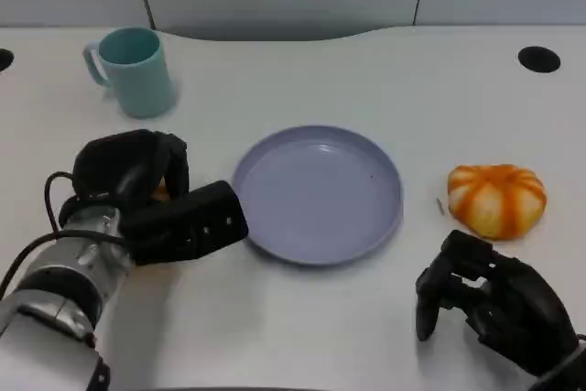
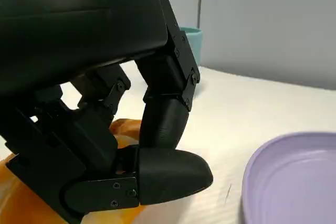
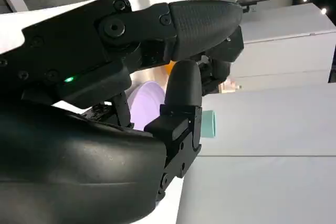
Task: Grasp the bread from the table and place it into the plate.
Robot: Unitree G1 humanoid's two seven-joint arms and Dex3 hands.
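A lilac plate (image 1: pixel 316 194) lies at the middle of the table. To its left, my left hand (image 1: pixel 151 194) covers an orange bread, of which a sliver (image 1: pixel 161 192) shows between the fingers. In the left wrist view the fingers (image 2: pixel 163 124) curl above that bread (image 2: pixel 16 192), which rests on the table beside the plate (image 2: pixel 294 182). A second orange bread with pale stripes (image 1: pixel 497 199) sits right of the plate. My right hand (image 1: pixel 490 304) hovers just in front of it, fingers curled in and holding nothing.
A teal mug (image 1: pixel 135 70) stands at the back left, behind my left hand. Two dark round holes (image 1: pixel 538 59) mark the tabletop's far corners. The right wrist view shows the mug (image 3: pixel 208 123) and part of the plate (image 3: pixel 144 103) past my curled right hand (image 3: pixel 173 77).
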